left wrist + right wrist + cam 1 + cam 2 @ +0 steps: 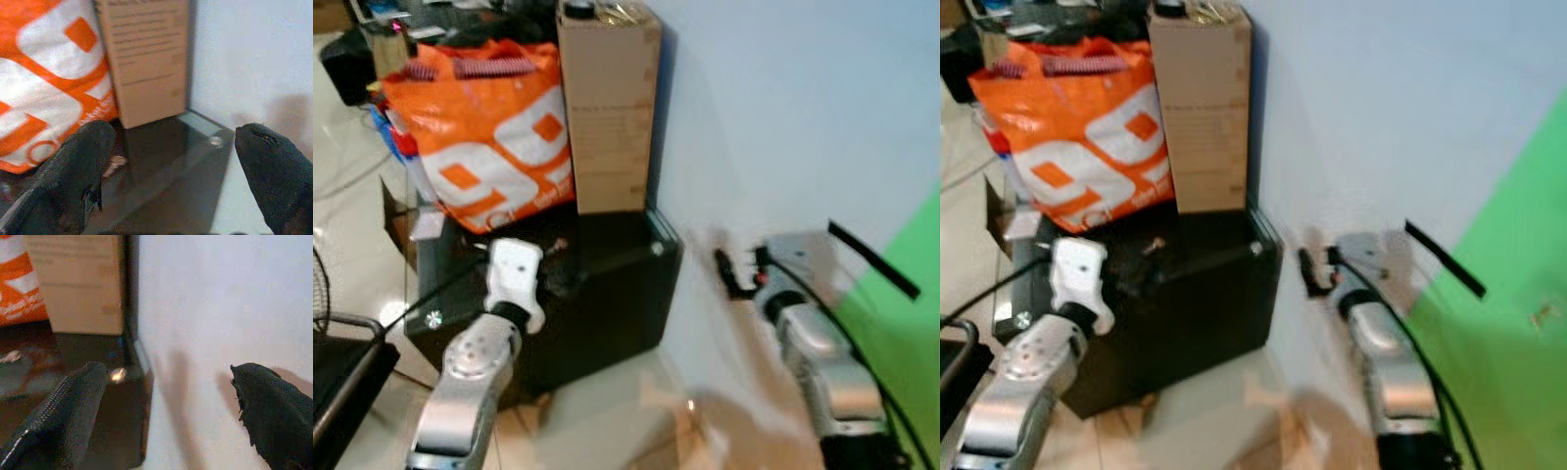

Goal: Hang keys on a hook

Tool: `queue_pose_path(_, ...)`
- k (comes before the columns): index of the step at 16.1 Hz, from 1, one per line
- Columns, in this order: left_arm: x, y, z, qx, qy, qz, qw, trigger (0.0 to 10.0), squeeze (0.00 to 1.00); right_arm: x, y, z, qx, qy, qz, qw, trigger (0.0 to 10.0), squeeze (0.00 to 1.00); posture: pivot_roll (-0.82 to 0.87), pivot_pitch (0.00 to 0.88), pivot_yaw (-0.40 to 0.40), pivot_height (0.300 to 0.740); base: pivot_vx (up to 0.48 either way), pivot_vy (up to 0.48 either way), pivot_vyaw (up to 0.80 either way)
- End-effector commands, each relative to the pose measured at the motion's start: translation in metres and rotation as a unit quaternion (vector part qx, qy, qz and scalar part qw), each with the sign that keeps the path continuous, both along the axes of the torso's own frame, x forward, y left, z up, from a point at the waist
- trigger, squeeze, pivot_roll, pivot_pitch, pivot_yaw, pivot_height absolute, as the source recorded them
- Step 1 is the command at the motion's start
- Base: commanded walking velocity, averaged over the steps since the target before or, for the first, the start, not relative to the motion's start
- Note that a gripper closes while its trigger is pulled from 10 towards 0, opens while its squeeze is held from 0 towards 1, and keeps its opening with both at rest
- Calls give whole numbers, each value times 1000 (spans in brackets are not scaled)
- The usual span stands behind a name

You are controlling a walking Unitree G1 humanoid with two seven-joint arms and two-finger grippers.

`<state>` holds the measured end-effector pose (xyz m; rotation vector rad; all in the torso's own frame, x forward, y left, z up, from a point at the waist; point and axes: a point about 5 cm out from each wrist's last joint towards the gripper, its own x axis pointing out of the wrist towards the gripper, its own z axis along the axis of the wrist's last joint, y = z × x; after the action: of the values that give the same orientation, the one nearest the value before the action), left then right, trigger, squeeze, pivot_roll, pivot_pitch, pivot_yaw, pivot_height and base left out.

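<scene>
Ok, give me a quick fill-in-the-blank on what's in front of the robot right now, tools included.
1. The cardboard box stands on the black ____, against the wall.
2. The bag beside the box is white and ____.
3. In its wrist view, the left tool has its fingers ____.
4. The right tool is close to the pale ____.

Missing words: cabinet; orange; open; wall

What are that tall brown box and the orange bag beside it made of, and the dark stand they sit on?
The tall brown box looks like plain matte cardboard, with printed text on its side. The orange bag seems to be glossy woven plastic, creased and shiny. The dark stand appears to have a glass or polished top, since it mirrors the box.
</scene>
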<state>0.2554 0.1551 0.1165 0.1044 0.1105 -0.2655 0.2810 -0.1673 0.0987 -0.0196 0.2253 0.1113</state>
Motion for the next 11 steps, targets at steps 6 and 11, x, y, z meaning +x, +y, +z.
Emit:
queue_pose_path(6, 0, 9, 3, 6, -5, 14, 1000, 10000, 145, 4, 11, 4, -3, -8, 23, 1000, 10000, 1000, 70, 0, -21, 740, 311, 0, 0)
queue_pose_path(11, 0, 9, 3, 6, -4, 12, 1000, 10000, 149, 6, 11, 3, -11, -6, 21, 1000, 10000, 1000, 73, 0, -21, 740, 311, 0, 626)
